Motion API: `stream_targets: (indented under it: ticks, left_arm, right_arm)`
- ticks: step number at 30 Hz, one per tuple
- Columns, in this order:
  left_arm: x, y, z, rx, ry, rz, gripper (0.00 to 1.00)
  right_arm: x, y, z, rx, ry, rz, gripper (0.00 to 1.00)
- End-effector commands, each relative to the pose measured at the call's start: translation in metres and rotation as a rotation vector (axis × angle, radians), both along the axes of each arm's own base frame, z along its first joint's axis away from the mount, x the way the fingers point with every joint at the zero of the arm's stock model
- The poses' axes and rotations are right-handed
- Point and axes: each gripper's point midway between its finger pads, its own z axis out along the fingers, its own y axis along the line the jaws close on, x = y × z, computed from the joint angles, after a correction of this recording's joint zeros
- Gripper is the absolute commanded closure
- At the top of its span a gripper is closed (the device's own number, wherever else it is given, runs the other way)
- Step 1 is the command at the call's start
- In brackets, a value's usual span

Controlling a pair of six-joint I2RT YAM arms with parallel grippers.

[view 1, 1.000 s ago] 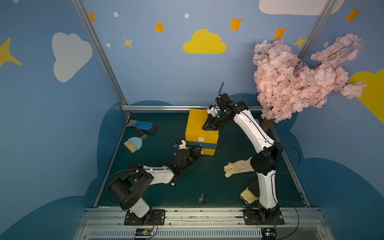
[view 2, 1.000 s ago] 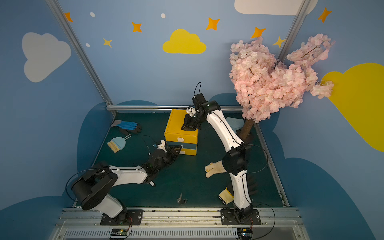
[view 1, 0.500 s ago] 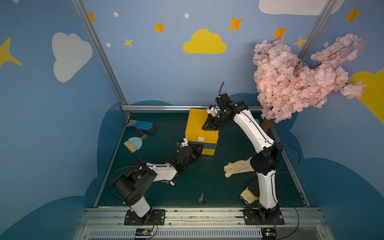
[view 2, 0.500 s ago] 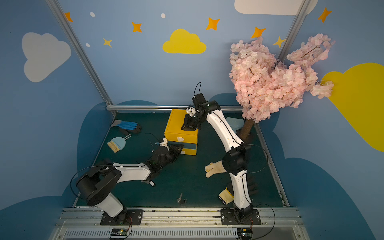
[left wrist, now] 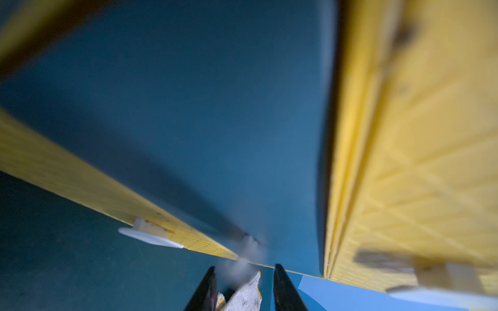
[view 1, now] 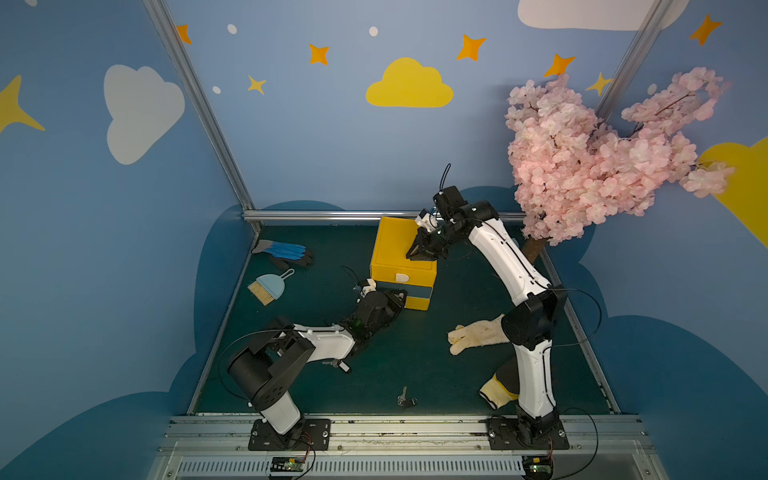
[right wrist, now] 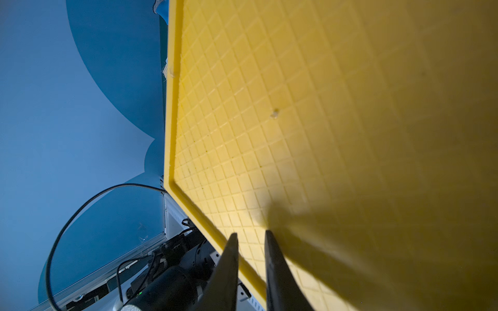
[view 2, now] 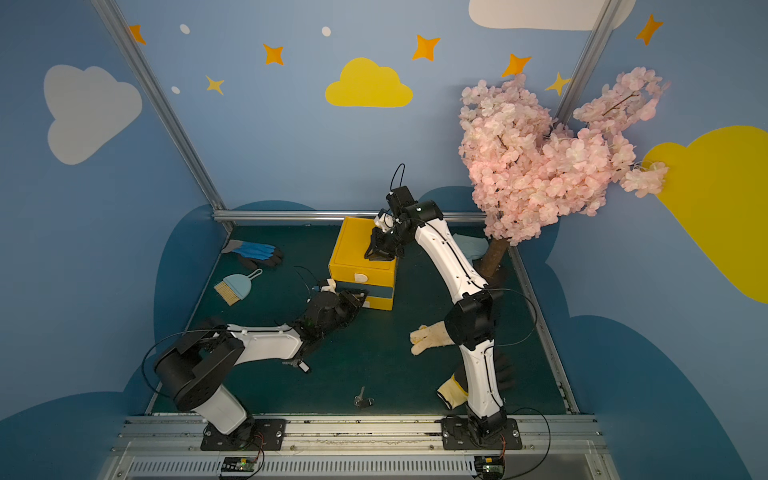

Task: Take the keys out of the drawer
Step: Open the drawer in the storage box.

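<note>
All drawers (view 1: 417, 293) of the yellow plastic three-drawer box (view 1: 401, 249) are shut; left fingers (left wrist: 283, 285) parted at the blue middle one, gripping nothing we can confirm; right fingers (right wrist: 272, 258) narrowly parted, empty, tips braced on the box top; small silver metal keys (view 2: 363, 401) lie out on the green desk (view 1: 415, 353): black-tagged bunch (view 1: 406, 401) near the front, second bunch (view 1: 336, 365) beside the left forearm (view 1: 328, 343); grey blur (left wrist: 244, 253) between the left fingers is the blue drawer's handle, we judge, though smeared; keys should handle light, stiff, slippery, so we'd pinch ring or tag; drawer inside hidden in both top views.
</note>
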Motion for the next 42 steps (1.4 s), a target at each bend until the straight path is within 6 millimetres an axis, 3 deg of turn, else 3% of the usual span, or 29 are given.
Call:
stream_targets:
  ticks: [1,8,13,19,22,42]
  left_arm:
    - [-0.003,0.005,0.005,0.025,-0.001,-0.001,0.63]
    - [0.003,0.005,0.002,0.01,0.005,0.001,0.67]
    - [0.01,0.004,0.004,0.0,-0.012,0.011,0.78]
    - [0.009,0.011,-0.003,0.025,0.001,0.028,0.97]
    - [0.005,0.014,-0.005,0.022,0.011,0.03,0.97]
    - [-0.085,0.018,-0.022,0.125,0.09,-0.03,0.97]
  right_arm:
    - [0.001,-0.006,-0.005,-0.022,0.022,-0.003,0.77]
    - [0.002,-0.009,-0.008,-0.026,0.03,-0.006,0.78]
    - [0.001,-0.01,-0.009,-0.029,0.032,-0.005,0.78]
    - [-0.001,-0.011,-0.011,-0.035,0.042,-0.001,0.77]
    - [-0.001,-0.012,-0.011,-0.033,0.041,0.001,0.77]
    - [-0.002,-0.01,-0.011,-0.02,0.044,0.018,0.76]
